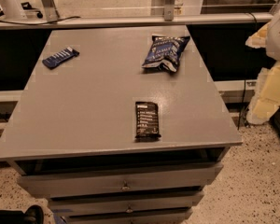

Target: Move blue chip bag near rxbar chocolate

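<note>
- Only one camera view here, looking down on a grey counter (84, 111) with drawers (121, 183) under it.
- The bag (164, 52) sits at the far right of the counter, puffy, lying flat and tilted a bit, close to the back edge.
- The rxbar (147, 120) lies flat near the front edge, roughly in line with the bag but well apart from it, with bare counter between them.
- There's also a small blue bar (60, 57) way over at the far left. It's not part of the job, so ignore it.
- The tool is at the right edge of this view, and it's released. Nothing is touching the bag.
- My read is that the task hasn't really started and we're at the reach-in step.
- The next move would be to bring the tool over the bag, pinch the crinkly top, lift, and carry it toward the front. Then set it just beside the rxbar without landing on it or shoving it off the edge.
</note>
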Motion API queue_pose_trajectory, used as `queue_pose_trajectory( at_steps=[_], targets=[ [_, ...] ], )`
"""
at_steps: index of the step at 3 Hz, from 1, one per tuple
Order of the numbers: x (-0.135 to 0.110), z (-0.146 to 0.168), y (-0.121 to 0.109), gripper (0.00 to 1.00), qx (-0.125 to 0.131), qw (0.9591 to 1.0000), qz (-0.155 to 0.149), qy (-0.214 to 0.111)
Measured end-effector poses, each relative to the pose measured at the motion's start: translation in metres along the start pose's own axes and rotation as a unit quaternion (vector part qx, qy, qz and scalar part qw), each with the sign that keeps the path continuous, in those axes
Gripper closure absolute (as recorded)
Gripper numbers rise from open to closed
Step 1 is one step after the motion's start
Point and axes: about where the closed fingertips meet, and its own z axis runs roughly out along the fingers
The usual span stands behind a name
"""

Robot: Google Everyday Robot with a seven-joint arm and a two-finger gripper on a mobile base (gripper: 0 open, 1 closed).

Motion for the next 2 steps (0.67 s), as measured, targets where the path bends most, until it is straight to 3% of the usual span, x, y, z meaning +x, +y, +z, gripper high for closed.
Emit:
queue_pose_trajectory(
  at_steps=[1, 2],
  targets=[
    [0.000, 0.000, 0.000, 0.00, 0.000, 1.0000, 0.000, 0.000],
    [-0.011, 0.008, -0.014, 0.00, 0.025, 0.9994, -0.004, -0.023]
  ],
)
